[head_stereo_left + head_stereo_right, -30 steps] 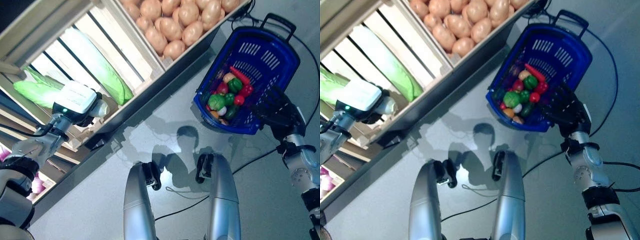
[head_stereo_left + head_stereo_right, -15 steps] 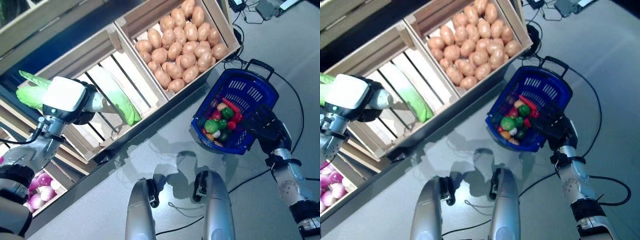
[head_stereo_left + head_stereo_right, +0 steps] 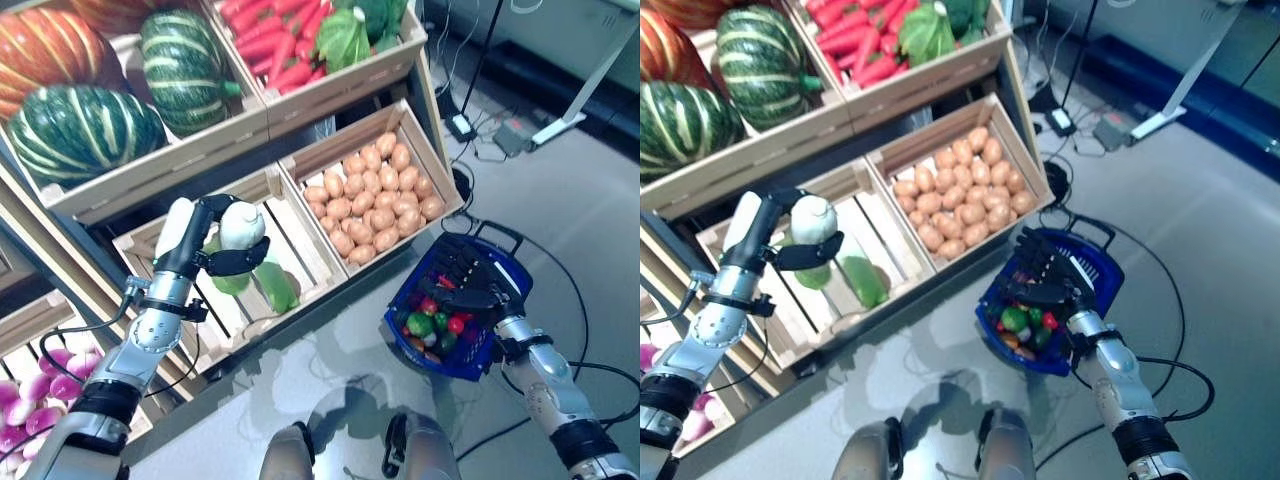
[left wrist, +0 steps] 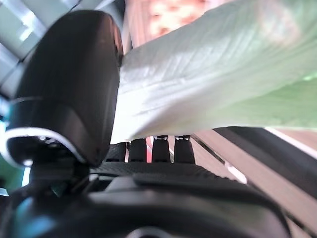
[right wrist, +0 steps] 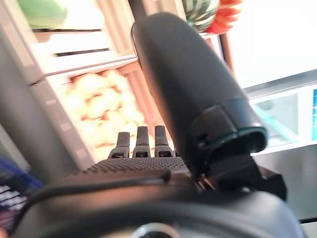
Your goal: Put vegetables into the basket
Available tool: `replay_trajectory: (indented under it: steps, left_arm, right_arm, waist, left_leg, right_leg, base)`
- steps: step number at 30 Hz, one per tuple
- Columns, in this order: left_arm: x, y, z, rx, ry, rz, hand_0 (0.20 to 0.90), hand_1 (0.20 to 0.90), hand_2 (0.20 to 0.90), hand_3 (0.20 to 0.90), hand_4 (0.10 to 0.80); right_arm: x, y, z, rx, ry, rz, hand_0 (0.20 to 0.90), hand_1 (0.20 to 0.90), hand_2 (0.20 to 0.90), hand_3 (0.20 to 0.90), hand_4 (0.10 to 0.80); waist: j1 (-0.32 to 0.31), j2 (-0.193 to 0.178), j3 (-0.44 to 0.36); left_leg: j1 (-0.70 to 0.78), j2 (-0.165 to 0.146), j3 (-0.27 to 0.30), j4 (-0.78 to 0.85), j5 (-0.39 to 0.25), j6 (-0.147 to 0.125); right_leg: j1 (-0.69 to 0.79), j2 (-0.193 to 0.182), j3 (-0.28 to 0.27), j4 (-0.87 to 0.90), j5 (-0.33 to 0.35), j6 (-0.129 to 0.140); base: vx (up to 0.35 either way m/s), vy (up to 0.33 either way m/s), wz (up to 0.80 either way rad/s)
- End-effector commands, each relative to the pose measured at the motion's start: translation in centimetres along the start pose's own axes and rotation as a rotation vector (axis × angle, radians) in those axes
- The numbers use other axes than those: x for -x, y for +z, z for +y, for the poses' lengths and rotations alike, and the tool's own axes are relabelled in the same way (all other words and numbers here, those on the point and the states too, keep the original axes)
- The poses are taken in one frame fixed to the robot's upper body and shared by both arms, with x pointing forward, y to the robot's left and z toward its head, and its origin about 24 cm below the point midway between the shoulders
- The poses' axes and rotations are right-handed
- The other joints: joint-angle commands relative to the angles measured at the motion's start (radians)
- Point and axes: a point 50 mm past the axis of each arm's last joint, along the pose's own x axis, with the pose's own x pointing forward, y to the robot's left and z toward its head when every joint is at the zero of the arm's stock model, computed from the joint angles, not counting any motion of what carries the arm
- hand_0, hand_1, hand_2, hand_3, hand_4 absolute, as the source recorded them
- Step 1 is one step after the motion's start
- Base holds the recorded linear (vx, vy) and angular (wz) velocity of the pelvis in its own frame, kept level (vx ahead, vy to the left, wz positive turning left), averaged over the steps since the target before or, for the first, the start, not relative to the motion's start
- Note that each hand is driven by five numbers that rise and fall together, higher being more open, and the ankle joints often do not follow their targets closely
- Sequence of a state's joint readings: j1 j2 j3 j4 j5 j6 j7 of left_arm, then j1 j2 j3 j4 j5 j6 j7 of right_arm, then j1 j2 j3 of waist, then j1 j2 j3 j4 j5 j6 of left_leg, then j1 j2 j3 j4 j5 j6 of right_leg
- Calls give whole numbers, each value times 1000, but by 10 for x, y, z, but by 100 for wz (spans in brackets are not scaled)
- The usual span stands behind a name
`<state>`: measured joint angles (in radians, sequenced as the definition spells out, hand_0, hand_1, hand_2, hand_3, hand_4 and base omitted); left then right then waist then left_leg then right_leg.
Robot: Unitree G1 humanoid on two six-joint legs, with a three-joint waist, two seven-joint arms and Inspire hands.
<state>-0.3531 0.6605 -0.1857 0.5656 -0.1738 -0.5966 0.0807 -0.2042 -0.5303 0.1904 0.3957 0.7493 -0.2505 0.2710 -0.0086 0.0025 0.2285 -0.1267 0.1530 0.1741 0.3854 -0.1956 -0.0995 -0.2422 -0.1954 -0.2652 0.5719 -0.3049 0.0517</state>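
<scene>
A pale green and white cabbage (image 3: 243,222) is held above the slatted crate (image 3: 300,235), with my left hand (image 3: 207,242) shut on it. In the left wrist view its ribbed leaf (image 4: 223,74) lies between my thumb (image 4: 69,84) and the fingers. The blue basket (image 3: 455,362) stands low on the right, holding small red, green and orange vegetables (image 3: 430,318). My right hand (image 3: 465,285) is moving, raised above the basket, with straight, spread fingers. The right wrist view shows its thumb (image 5: 183,84) extended and nothing in the grasp.
A second green cabbage (image 3: 275,288) lies in the same crate. A crate of potatoes (image 3: 375,200) sits between that crate and the basket. Striped pumpkins (image 3: 85,130) and carrots (image 3: 280,40) fill the upper shelf, red onions (image 3: 20,430) the lower left. A white stand (image 3: 590,80) is at right.
The camera has swung up, bringing the upper shelf into view. My left hand, earlier down among the cabbages in the crate, now holds one raised. The right hand has risen above the basket.
</scene>
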Motion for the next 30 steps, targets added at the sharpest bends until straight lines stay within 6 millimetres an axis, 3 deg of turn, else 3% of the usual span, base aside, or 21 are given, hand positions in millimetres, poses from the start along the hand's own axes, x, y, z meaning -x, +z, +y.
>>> replay_trajectory:
  steps: [1, 7, 13, 21, 26, 30]
  left_arm:
    - [-17, 33, 15, 255, 65, -184, 300, 300, 300, 300, 400]
    - [-20, 29, -26, 461, -58, -128, 300, 300, 300, 300, 400]
    - [-15, 23, -61, 571, -138, -51, 300, 300, 300, 300, 400]
    - [-11, 29, -94, 552, -283, -30, 300, 300, 300, 300, 400]
    - [-10, 28, -102, 542, -340, -21, 300, 300, 300, 300, 400]
    - [-8, 31, -108, 547, -378, -34, 300, 300, 300, 300, 400]
  right_arm:
    - [-27, 22, 23, 8, 91, -90, 900, 900, 900, 900, 800]
    - [-43, 16, 50, -128, 189, -28, 900, 900, 900, 900, 800]
    - [-54, 18, 76, -144, 279, 20, 900, 900, 900, 900, 800]
    - [-58, 10, 92, -136, 381, 139, 900, 900, 900, 900, 800]
    - [-63, 14, 96, -97, 407, 173, 900, 900, 900, 900, 800]
    - [-61, 4, 102, -90, 506, 283, 900, 900, 900, 900, 800]
  waist:
    - [3, -11, -135]
    - [5, -20, -178]
    - [13, -31, -210]
    - [22, -46, -220]
    - [27, -49, -220]
    - [32, -52, -220]
  left_leg:
    - [80, -76, 52, -86, -13, 113]
    - [203, -82, 73, -294, 80, 100]
    - [282, -85, 67, -465, 152, 91]
    - [283, -79, 52, -473, 143, 89]
    - [283, -80, 41, -473, 140, 87]
    - [289, -79, 38, -473, 138, 87]
  right_leg:
    - [199, 9, -5, -283, 113, -11]
    - [318, 55, -21, -475, 195, -1]
    - [391, 93, -29, -616, 253, -3]
    - [413, 112, -33, -659, 271, -9]
    - [414, 118, -32, -659, 267, -13]
    - [420, 121, -31, -659, 262, -18]
  base:
    - [114, -42, -2]
    - [82, -58, -4]
    - [59, -77, -6]
    - [24, -72, -1]
    - [8, -39, 0]
    - [0, 0, 0]
